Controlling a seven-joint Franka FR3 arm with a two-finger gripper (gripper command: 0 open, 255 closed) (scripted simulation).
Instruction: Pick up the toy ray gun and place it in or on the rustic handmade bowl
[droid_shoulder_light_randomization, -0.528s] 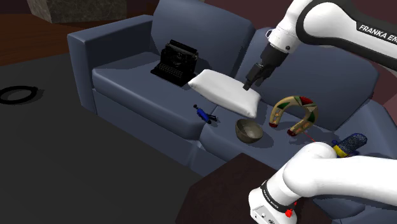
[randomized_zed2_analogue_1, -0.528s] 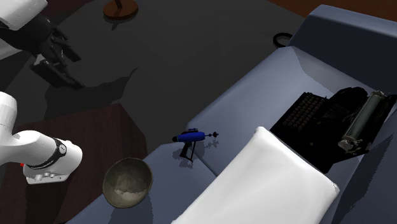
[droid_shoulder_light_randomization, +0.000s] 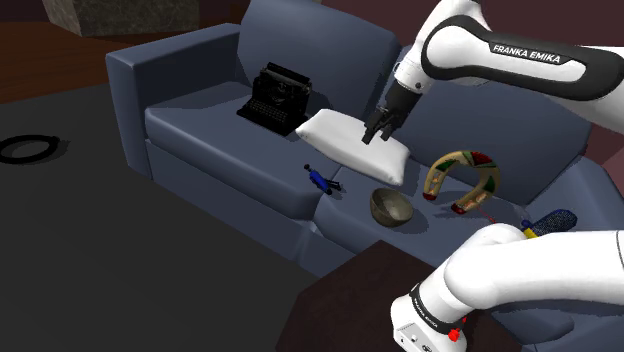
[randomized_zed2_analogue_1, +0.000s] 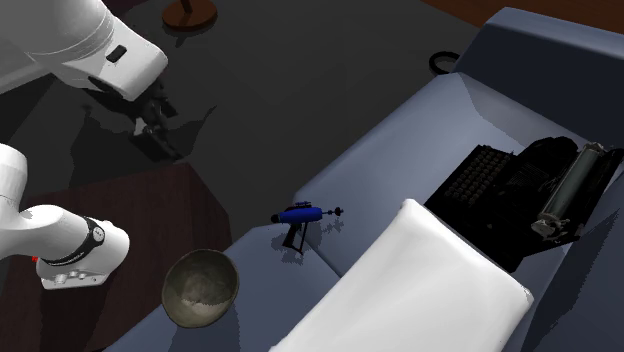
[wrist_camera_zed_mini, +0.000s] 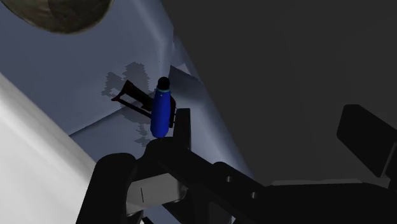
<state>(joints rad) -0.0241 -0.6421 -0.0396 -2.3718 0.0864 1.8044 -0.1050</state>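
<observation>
**Markings.** The upper link of the arm (droid_shoulder_light_randomization: 520, 55) carries the white lettering "FRANKA EMIKA". A small label on the base link (droid_shoulder_light_randomization: 432, 312) has print that cannot be read.

**Gripper.** In the shoulder view the gripper (droid_shoulder_light_randomization: 376, 132) hangs above the white pillow (droid_shoulder_light_randomization: 352, 145) and touches nothing. In the wrist view the fingers (wrist_camera_zed_mini: 364, 143) appear to stand apart with nothing clasped between them. That view is dim and part of the hand crosses it, so this reading is not certain.

**Task object.** The toy ray gun (droid_shoulder_light_randomization: 322, 181) has a blue body and a black grip. It lies on the seat of the blue-grey sofa (droid_shoulder_light_randomization: 200, 130), near the front edge and just in front of the pillow. In the shoulder view it is below and to the left of the gripper, well apart from it. In the wrist view the toy ray gun (wrist_camera_zed_mini: 161, 113) lies beyond the fingers and not between them. Its near end is overlapped by a black part of the hand.

**Target.** The bowl (droid_shoulder_light_randomization: 391, 206) is dull grey-brown. It sits upright on the same seat, near the ray gun and on the shoulder view's right of it. In the second exterior view the bowl (randomized_zed2_analogue_1: 200, 287) lies below and to the left of the ray gun (randomized_zed2_analogue_1: 300, 218).

**Other items on the sofa.**
- A black typewriter (droid_shoulder_light_randomization: 275, 97) stands behind the ray gun.
- A tan horseshoe-shaped cushion (droid_shoulder_light_randomization: 462, 178) with red and green patches lies beyond the bowl.
</observation>
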